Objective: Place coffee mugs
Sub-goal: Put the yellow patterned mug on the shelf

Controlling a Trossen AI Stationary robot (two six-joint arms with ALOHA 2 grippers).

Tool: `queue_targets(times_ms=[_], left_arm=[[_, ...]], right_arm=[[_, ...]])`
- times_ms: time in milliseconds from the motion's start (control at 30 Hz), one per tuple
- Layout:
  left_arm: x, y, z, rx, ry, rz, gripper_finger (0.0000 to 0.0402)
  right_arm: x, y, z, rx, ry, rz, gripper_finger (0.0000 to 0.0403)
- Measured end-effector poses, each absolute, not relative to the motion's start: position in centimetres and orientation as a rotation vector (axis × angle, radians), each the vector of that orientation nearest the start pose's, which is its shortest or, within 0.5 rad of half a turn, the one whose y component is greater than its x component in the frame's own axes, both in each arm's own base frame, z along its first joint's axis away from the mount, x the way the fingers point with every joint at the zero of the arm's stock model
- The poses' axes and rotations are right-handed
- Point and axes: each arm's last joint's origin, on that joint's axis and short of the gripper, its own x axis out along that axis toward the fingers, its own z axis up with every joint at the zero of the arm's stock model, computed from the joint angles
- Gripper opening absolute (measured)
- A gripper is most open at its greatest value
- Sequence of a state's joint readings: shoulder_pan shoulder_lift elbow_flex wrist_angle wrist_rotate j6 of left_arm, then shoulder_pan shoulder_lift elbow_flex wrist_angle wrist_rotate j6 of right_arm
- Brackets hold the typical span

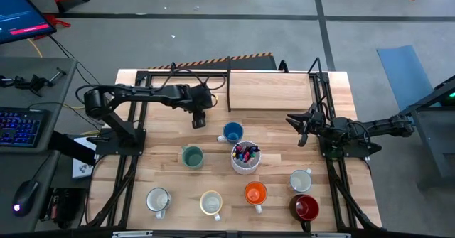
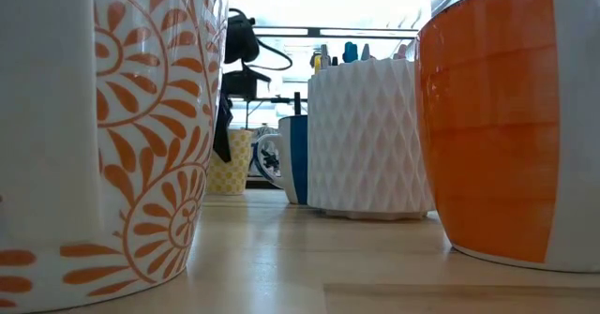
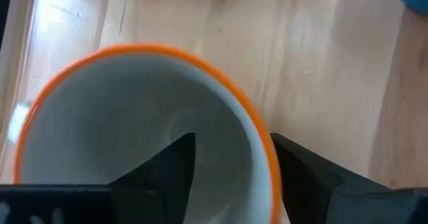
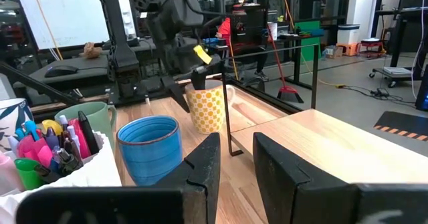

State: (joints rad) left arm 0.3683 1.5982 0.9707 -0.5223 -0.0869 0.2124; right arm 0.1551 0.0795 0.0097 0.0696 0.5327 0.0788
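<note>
My left gripper (image 1: 197,117) is at the table's far middle, closing on the pale yellow patterned mug (image 4: 208,108), which also shows in the low view (image 2: 230,161); in the high view the gripper hides the mug. My right gripper (image 1: 300,129) is open and empty at the right, clear of every mug. The blue mug (image 1: 232,132), the teal mug (image 1: 192,156), the orange mug (image 1: 255,193), the grey-white mug (image 1: 301,180), the dark red mug (image 1: 306,207), the white mug (image 1: 158,200) and the cream mug (image 1: 211,203) stand upright on the table. My left gripper is closing on the yellow mug's rim (image 3: 264,158). One finger (image 3: 167,170) is inside the mug and the other (image 3: 307,174) outside its wall. The fingers come from above, pointing down. The mug is upright with its base at the table top; whether it is lifted I cannot tell.
A white handleless cup of coloured pens (image 1: 245,156) stands between the blue and orange mugs. A thin black frame (image 1: 229,89) and a raised wooden board (image 1: 274,90) lie at the far edge. Bare wood shows between the two rows of mugs.
</note>
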Motion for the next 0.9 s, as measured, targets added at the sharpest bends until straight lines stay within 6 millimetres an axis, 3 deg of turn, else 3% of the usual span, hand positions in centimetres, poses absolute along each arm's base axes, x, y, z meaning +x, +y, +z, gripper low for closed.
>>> queue_targets(times_ms=[100, 267, 467, 600, 900], left_arm=[[28.2, 11.2, 18.3, 0.041, 1.164, 0.274, 0.0129], [28.1, 11.2, 18.5, 0.047, 1.162, 0.298, 0.0018], [27.5, 10.5, 20.8, 0.089, 1.111, 0.353, 0.0009], [27.4, 10.0, 25.5, 0.132, 1.018, 0.388, 0.0008], [29.0, 10.6, 40.2, 0.353, 0.693, 0.435, 0.0008]], right_arm=[[9.9, 0.1, 16.7, 0.078, -0.015, -0.377, 0.0075], [9.9, 0.1, 16.7, 0.079, -0.015, -0.378, 0.0075], [10.0, 0.1, 16.7, 0.078, -0.006, -0.377, 0.0075], [10.0, 0.1, 16.6, 0.078, 0.000, -0.366, 0.0075], [10.1, 0.1, 16.6, 0.090, 0.001, -0.360, 0.0075]])
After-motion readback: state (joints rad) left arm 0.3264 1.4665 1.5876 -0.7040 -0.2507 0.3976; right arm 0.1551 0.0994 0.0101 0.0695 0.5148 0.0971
